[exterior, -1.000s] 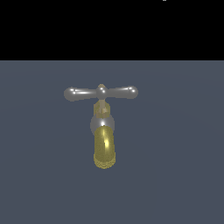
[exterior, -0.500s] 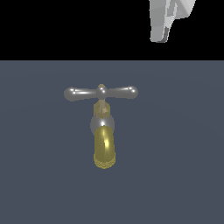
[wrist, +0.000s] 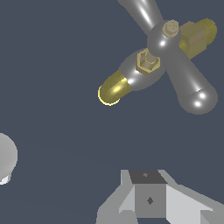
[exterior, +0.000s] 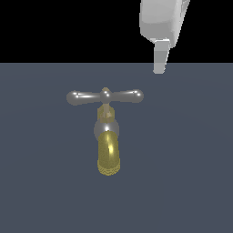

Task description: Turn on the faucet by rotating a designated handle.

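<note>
Exterior view, left to right: the faucet (exterior: 108,145) stands mid-scene on the grey surface, its handle (exterior: 105,96) lying level across the top; my gripper (exterior: 160,57) hangs above and to that view's right, well apart. I'm on the approach. Only one finger shows, so I cannot tell my opening. Next I must descend beside the nearer handle arm.

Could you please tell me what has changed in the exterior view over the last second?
The gripper has come down into the frame from the top edge, on the exterior view's right, and now hangs above the handle's right arm without touching it. The faucet and its handle have not moved.
</note>
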Robot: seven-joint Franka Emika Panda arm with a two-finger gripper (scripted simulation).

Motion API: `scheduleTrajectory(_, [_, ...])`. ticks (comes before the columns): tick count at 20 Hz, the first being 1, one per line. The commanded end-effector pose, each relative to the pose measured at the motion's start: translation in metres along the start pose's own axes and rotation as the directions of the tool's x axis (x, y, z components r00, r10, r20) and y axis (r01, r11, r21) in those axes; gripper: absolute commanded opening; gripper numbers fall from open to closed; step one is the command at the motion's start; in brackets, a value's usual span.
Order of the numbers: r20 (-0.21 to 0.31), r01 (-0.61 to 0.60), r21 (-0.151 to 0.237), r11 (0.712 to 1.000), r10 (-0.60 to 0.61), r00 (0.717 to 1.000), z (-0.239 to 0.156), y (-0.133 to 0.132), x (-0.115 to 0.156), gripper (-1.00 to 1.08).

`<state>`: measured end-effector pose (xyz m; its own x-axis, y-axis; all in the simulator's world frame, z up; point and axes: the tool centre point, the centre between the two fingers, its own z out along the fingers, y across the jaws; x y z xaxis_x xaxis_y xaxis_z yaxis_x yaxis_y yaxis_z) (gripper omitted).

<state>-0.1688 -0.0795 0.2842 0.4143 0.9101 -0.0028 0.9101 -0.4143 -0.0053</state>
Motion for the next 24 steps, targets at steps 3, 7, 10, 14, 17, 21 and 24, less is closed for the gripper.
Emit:
scheduleTrajectory(3, [0.002,0.111,-0.003,0.994,-0.111,0.994,0.019,0.012,0.004,-1.00])
scheduleTrajectory(7, [0.003,0.204,-0.004,0.979,-0.204,0.979,0.035,0.021,0.009,-1.00])
scheduleTrajectory(10, [0.003,0.270,-0.005,0.963,-0.270,0.963,0.047,0.028,0.013,-1.00])
scheduleTrajectory(14, [0.004,0.350,-0.006,0.937,-0.350,0.937,0.061,0.035,0.020,-1.00])
scheduleTrajectory(17, [0.004,0.397,-0.006,0.918,-0.397,0.918,0.070,0.040,0.024,-1.00])
scheduleTrajectory(21, [0.003,0.445,-0.006,0.896,-0.445,0.896,0.079,0.044,0.028,-1.00])
scheduleTrajectory(24, [0.002,0.470,-0.006,0.883,-0.470,0.883,0.084,0.046,0.031,-1.00])
